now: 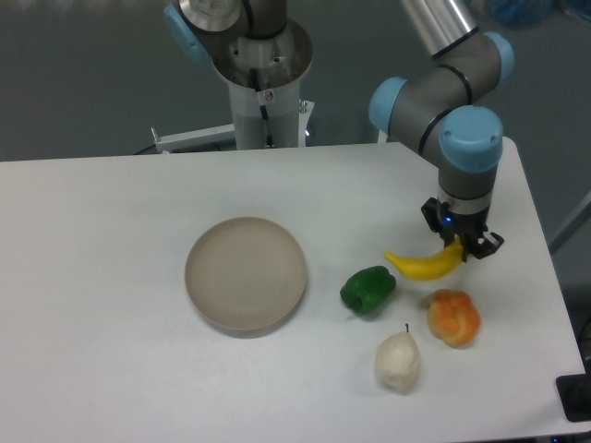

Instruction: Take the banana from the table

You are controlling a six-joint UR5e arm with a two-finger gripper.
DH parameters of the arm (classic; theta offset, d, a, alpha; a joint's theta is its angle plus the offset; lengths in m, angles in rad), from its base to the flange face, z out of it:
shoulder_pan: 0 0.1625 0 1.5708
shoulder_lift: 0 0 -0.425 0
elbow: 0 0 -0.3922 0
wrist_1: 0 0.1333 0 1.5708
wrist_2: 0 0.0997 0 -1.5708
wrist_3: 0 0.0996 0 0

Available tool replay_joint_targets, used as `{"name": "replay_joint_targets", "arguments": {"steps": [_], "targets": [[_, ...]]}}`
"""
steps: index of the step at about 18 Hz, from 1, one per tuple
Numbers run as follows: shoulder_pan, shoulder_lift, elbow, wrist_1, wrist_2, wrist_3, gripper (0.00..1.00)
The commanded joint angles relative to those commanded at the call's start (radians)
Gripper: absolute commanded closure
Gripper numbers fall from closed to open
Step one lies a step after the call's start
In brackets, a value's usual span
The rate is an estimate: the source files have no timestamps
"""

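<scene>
tool (461, 245) clamped on banana (424, 265) tip | banana judged raised off white counter (111, 277) | remaining: lift higher

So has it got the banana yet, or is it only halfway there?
The grab looks done: the tool is shut on the right end of the banana. The lift is in hand; the banana appears to hang just above the table, near the orange fruit. Raising it well clear is left.
</scene>
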Motion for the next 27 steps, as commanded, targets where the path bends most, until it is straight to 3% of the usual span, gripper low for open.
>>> {"name": "replay_joint_targets", "arguments": {"steps": [8, 27], "targets": [[-0.021, -0.014, 0.083, -0.048, -0.002, -0.014, 0.68], [-0.034, -0.014, 0.098, -0.048, 0.008, -0.023, 0.68]]}}
